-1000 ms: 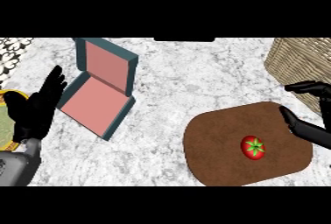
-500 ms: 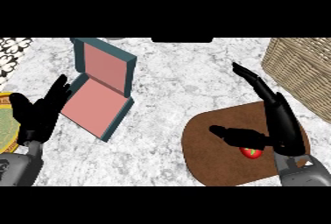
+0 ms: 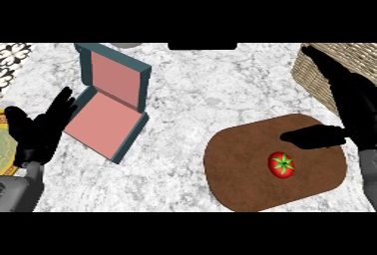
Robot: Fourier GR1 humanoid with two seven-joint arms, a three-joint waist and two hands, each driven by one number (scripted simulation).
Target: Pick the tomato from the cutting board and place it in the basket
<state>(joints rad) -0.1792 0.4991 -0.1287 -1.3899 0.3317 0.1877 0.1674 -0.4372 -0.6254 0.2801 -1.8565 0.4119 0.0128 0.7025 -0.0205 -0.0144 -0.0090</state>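
Note:
A red tomato [image 3: 282, 165] with a green stem lies on the brown cutting board [image 3: 243, 169] at the lower right. My right hand [image 3: 353, 112] hovers over the board's far right side, fingers straight and pointing away, thumb [image 3: 313, 136] stretched left just above the tomato without touching it. The wicker basket [image 3: 320, 69] sits at the upper right edge, partly hidden by that hand. My left hand [image 3: 40, 129] rests open at the left edge, fingers up.
An open teal box [image 3: 110, 107] with a pink inside stands left of centre on the marble counter. A yellow-rimmed plate [image 3: 6, 144] shows at the left edge behind my left hand.
My right hand has shifted right and farther back, uncovering the tomato, which lies where it was. The left hand has barely moved.

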